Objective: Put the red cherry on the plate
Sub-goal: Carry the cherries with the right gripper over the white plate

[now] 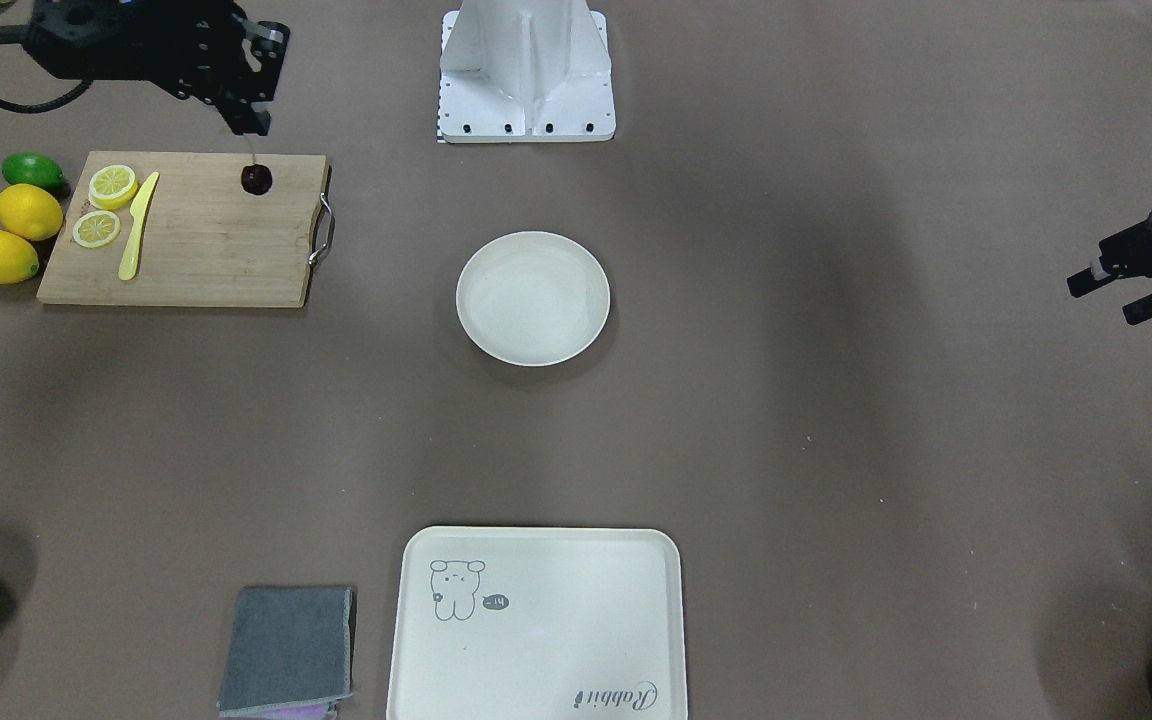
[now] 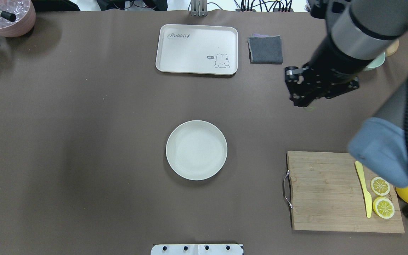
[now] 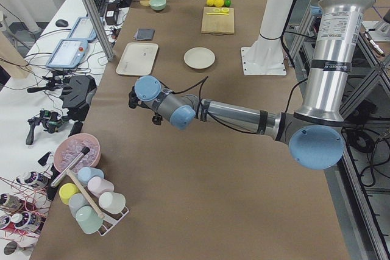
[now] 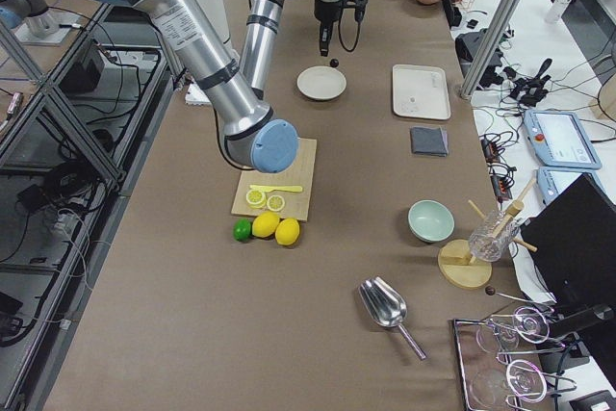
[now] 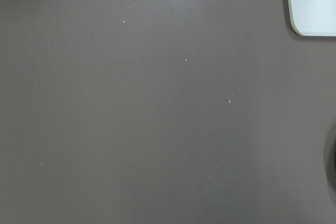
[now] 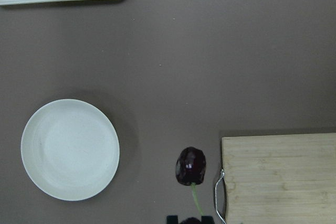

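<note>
While right gripper (image 1: 249, 122) holds red cherry (image 1: 256, 180), tray (image 1: 556, 620) lettered "Rabbit"

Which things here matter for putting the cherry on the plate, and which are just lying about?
In the job: dark red cherry, hanging by its stem from the right gripper; round cream-white plate.
Lying about: wooden cutting board, yellow lemons, green lime, yellow knife, folded grey cloth, rectangular cream tray.

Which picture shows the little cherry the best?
The right wrist view: the red cherry hangs large and glossy by its stem. The front-facing view shows it small; the side views, a speck; overhead, the right arm hides it.
</note>
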`<state>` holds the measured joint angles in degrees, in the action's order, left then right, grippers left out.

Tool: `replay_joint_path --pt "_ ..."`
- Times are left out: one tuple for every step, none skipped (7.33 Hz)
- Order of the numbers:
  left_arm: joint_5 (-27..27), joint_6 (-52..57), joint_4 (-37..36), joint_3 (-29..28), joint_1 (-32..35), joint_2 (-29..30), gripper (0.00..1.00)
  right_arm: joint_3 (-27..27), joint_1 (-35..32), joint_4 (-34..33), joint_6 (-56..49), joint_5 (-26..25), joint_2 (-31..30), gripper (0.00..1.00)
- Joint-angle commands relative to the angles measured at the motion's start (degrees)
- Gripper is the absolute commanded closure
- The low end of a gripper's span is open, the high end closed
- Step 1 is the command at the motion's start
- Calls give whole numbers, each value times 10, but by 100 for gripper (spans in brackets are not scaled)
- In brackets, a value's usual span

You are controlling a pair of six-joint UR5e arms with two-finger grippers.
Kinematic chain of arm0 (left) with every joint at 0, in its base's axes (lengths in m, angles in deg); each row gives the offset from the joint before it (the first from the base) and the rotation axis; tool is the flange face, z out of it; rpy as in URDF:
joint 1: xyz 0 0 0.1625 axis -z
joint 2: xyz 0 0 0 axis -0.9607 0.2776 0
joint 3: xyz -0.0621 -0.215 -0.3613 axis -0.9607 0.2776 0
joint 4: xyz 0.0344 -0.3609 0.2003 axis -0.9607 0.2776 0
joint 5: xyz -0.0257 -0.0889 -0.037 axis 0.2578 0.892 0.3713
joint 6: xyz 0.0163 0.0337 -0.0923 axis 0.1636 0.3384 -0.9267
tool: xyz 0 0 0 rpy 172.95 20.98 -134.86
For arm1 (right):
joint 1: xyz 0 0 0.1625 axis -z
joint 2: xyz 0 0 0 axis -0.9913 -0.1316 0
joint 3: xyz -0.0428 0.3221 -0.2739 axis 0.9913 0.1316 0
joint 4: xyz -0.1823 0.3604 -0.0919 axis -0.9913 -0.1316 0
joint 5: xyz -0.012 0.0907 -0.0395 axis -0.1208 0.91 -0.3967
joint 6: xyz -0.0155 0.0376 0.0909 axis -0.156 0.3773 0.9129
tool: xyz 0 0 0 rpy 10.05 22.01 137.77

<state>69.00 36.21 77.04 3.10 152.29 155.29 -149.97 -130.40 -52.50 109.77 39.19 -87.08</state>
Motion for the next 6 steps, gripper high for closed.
replay_joint_path --pt "-1 1 -13 -3 10 0 2 157 58 11 32 -50 138 100" --pt "0 0 -18 -3 9 0 2 204 74 41 47 -63 166 100" --pt "0 -1 -20 -3 10 1 2 266 97 77 68 -78 197 100" --pt "0 -2 -21 -4 11 1 2 339 125 132 103 -112 223 100" --pt "0 -2 -31 -3 11 1 2 369 144 171 113 -128 217 100" --pt "0 -5 -33 -1 10 2 2 374 155 190 118 -142 200 100"
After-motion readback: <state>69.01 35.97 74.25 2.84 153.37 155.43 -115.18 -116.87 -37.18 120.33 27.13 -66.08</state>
